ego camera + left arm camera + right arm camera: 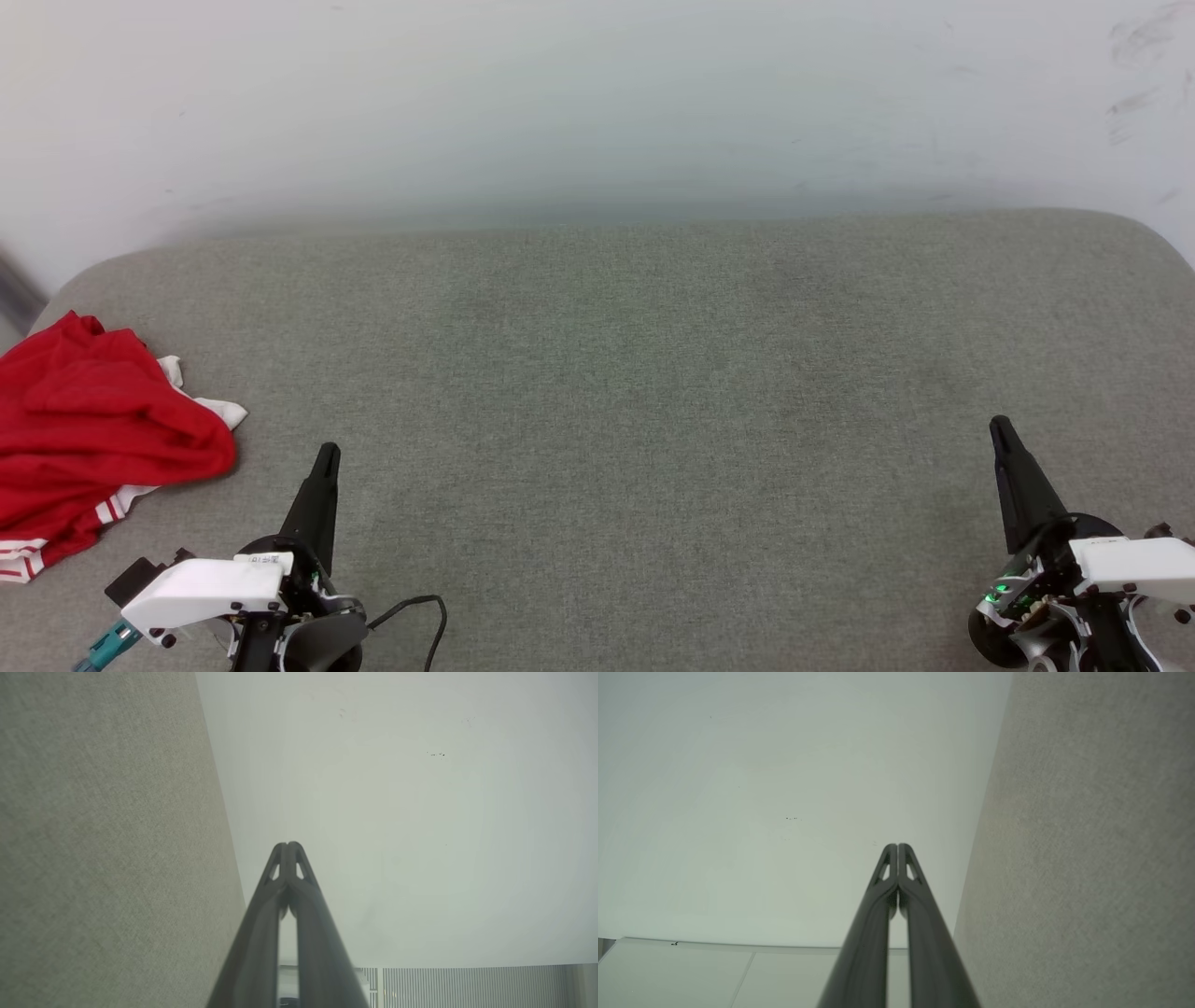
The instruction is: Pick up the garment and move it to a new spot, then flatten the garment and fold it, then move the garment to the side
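The left gripper [328, 454] hangs low over the near left part of the grey fabric surface [607, 392], its two dark fingers [261, 938] pressed together at the tips with nothing between them. The right gripper [999, 429] sits over the near right part, well apart from the left one, and its fingers [924, 938] likewise meet at the tips, empty. Both point toward the far edge. A thin black cable [435, 618] loops beside the left wrist at the near edge. Just beyond the left gripper, toward the left edge of the surface, lies the garment [103, 429], a crumpled red heap not touched by either gripper. A white sleeve [220, 411] pokes out on the side facing the middle, and red-white stripe trim [23, 557] shows at its near end; part of it runs off the head view's left side. Its lettering cannot be made out. Behind the far edge rises a pale wall [597, 103] with faint scuffs.
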